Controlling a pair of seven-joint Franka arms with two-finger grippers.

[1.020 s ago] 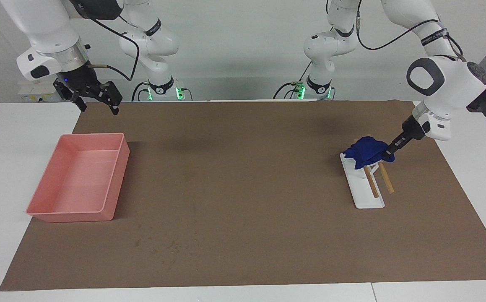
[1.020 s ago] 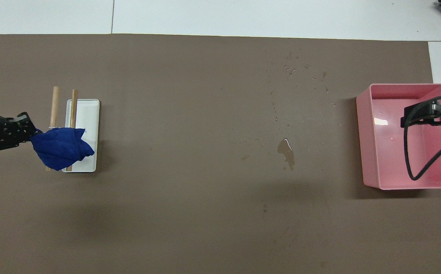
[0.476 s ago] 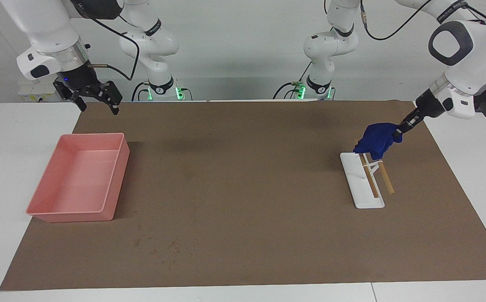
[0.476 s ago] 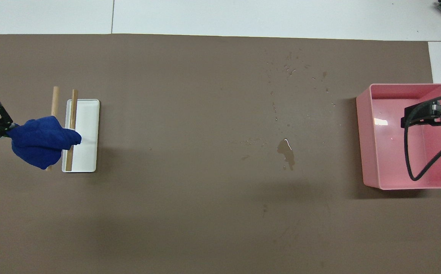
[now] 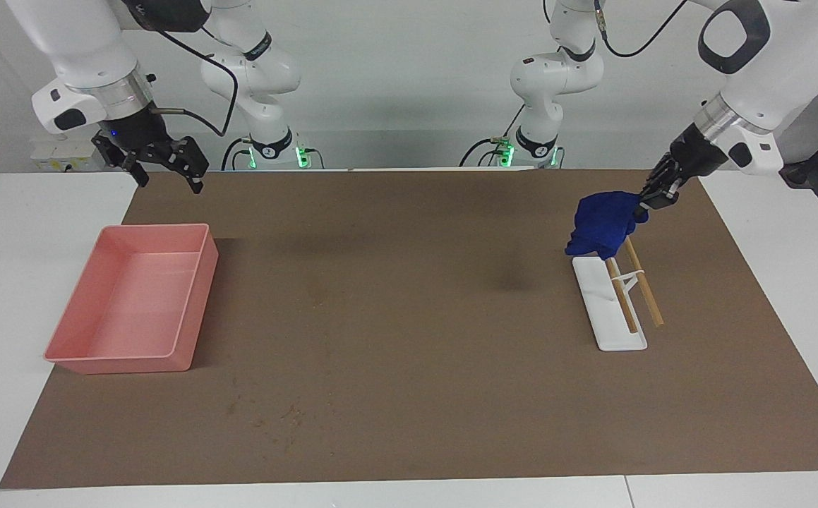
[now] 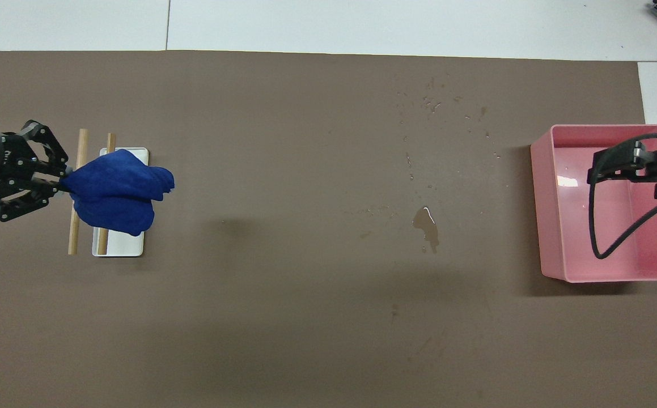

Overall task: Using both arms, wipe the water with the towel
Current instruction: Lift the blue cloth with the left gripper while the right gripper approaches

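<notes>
The left fingers (image 5: pixel 652 194) pinched the towel (image 5: pixel 600 224) (lifted, ready to wipe); the right fingers (image 5: pixel 166 175) waited spread, holding nothing.

Arms: two, each with one claw — left claw (image 5: pixel 647 198), right claw (image 5: pixel 166 171).
Towel (image 5: pixel 603 224): one, blue, hanging from left claw.
Pink tray (image 5: pixel 70 351): one, under right claw.
White rack (image 5: pixel 603 317): one, below left claw; wooden rods (image 5: pixel 644 289): two.
Puddle (image 6: pixel 426 222): one, between claws.
Table (image 5: pixel 409 339): one.
</notes>
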